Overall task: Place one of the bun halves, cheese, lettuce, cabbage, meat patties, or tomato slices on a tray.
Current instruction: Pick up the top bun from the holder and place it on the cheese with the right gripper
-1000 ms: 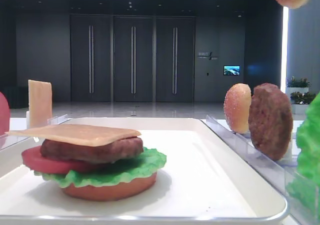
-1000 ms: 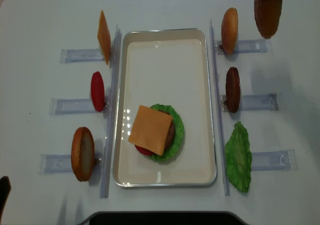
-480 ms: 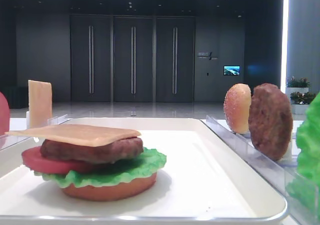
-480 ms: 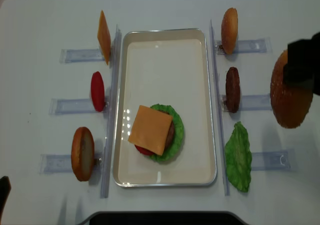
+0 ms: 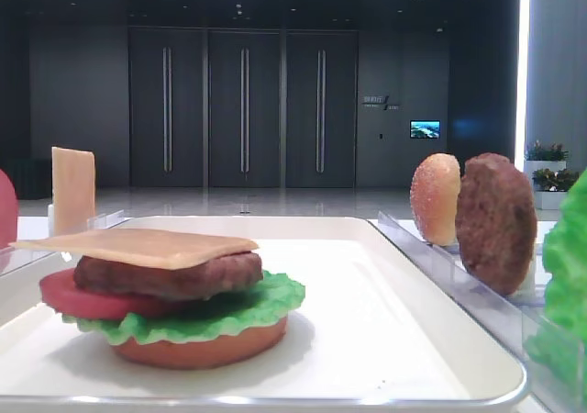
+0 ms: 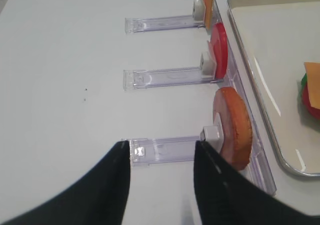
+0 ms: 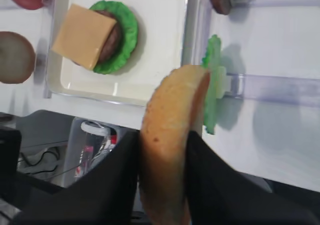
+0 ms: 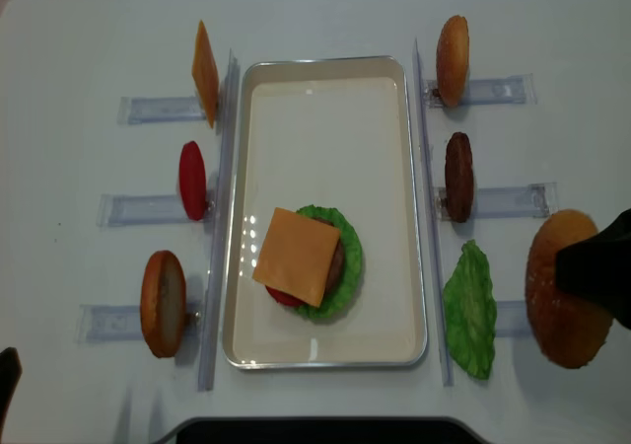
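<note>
Overhead view: the right gripper (image 8: pixel 601 276) has carried a domed bun half (image 8: pixel 564 304) down the right side of the desk (image 8: pixel 79 148). A second ago it hung at the far right corner; now it hovers beside the loose lettuce leaf (image 8: pixel 470 311), outside the tray (image 8: pixel 325 89). From the right wrist camera, the fingers (image 7: pixel 117 177) are closed on the bun half, holding it on edge, one finger against each face.

On the tray sits a stack: bun base, lettuce, a tomato slice, a meat patty and a cheese slice (image 8: pixel 296 256) on top. Nothing in it has shifted. It lacks only a top, so the bun in hand looks meant for it. The arm appears to be swinging round toward the tray's near end, and the next step would be to move inward over the cheese and turn the bun flat, dome up.

The left gripper (image 6: pixel 160 177) is parked clear of the left racks, near the bun half standing in its rack (image 6: pixel 231 127). Its fingers stand apart and hold nothing.
</note>
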Tool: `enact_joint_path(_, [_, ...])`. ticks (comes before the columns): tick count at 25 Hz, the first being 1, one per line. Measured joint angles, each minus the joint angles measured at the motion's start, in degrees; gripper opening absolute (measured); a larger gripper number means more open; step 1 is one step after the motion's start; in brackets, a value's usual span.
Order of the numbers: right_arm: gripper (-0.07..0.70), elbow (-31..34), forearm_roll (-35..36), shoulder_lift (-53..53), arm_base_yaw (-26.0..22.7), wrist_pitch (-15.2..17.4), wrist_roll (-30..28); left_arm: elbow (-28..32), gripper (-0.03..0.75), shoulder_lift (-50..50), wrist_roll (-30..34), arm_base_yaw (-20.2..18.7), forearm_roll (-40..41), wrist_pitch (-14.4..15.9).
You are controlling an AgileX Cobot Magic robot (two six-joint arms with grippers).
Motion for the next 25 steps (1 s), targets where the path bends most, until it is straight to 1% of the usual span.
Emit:
enact_joint_path(1, [0.206, 1.42, 1.95, 0.0, 0.0, -1.8, -1.22, 0.0, 0.327, 0.0, 0.0, 0.0, 0.0, 0.0])
enact_joint_path(3, [0.206, 4.01, 6.34, 0.11, 0.02, -6.93, -3.87, 0.0, 0.327, 0.0, 0.0, 0.0, 0.0, 0.0])
enact_joint_path(6, [0.206, 6.73, 11.67, 1.38, 0.02, -12.84, -8.27, 0.0, 0.327, 0.0, 0.0, 0.0, 0.04, 0.0])
enact_joint_path(8, [0.206, 7.91, 15.15, 4.25, 0.02, -15.56, -12.15, 0.0, 0.327, 0.0, 0.0, 0.0, 0.04, 0.0])
enact_joint_path(10, [0.206, 9.29, 20.43, 6.1, 0.02, -18.33, -16.87, 0.0, 0.327, 0.0, 0.0, 0.0, 0.04, 0.0])
enact_joint_path(11, [0.206, 9.77, 23.19, 6.93, 0.02, -19.38, -20.0, 0.0, 0.327, 0.0, 0.0, 0.0, 0.06, 0.0])
enact_joint_path(14, [0.206, 10.31, 34.43, 10.39, 0.02, -22.58, -30.24, 0.0, 0.327, 0.0, 0.0, 0.0, 0.11, 0.0])
enact_joint_path(17, [0.206, 10.43, 44.8, 14.47, 0.02, -24.38, -40.98, 0.0, 0.327, 0.0, 0.0, 0.0, 0.11, 0.0])
enact_joint_path(22, [0.206, 10.43, 60.44, 20.73, 0.02, -24.98, -58.43, 0.0, 0.327, 0.0, 0.0, 0.0, 0.11, 0.0])
enact_joint_path(23, [0.206, 10.43, 63.76, 22.09, 0.02, -25.59, -61.94, 0.0, 0.327, 0.0, 0.0, 0.0, 0.11, -0.01])
enact_joint_path(25, [0.206, 10.43, 69.12, 24.69, -0.32, -24.43, -67.97, 0.0, 0.327, 0.0, 0.0, 0.0, 0.11, -0.01])
